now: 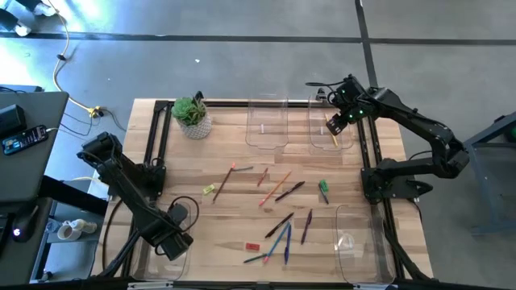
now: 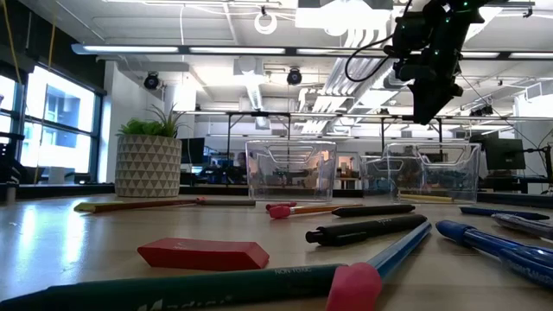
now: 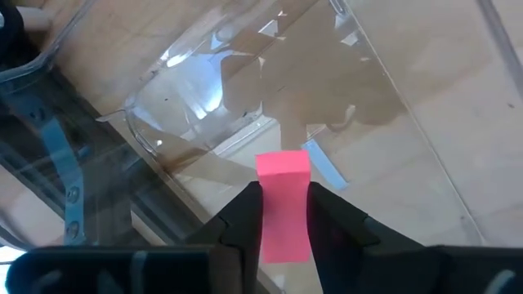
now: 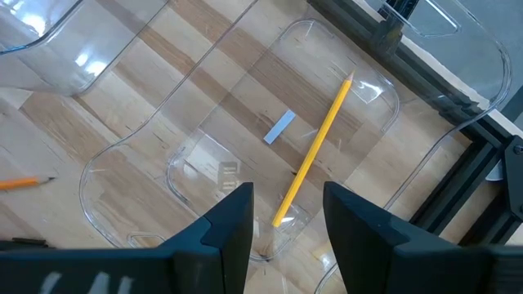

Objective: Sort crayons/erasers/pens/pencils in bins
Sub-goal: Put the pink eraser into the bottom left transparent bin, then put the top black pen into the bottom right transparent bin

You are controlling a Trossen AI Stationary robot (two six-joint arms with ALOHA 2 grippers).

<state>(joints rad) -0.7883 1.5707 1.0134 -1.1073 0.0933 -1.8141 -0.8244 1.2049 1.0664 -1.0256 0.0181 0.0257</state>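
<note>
A pale wooden table [image 1: 242,189] framed by dark rails stands on a grey floor, with an open office visible beyond it in the low view. At its far left corner sits a potted plant [image 1: 192,115].

Near the table's front left corner, the left gripper [image 3: 284,214] hangs above a clear bin [image 3: 359,106] with a pink eraser [image 3: 283,206] upright between its fingers. The fingers flank it closely, but whether they are gripping or just releasing I cannot tell. The bin floor lies straight below, so the eraser need only drop.

Across the middle of the table lie the unsorted pens, pencils, crayons and erasers, among them a black pen [image 2: 367,230] and a red eraser [image 2: 204,254].

At the far right, the right gripper [image 4: 287,214] hovers with fingers parted and empty over another bin [image 4: 122,155]. A yellow pencil [image 4: 314,150] lies inside, its long axis running away from the fingers. This arm is nearer the remaining pencils.
</note>
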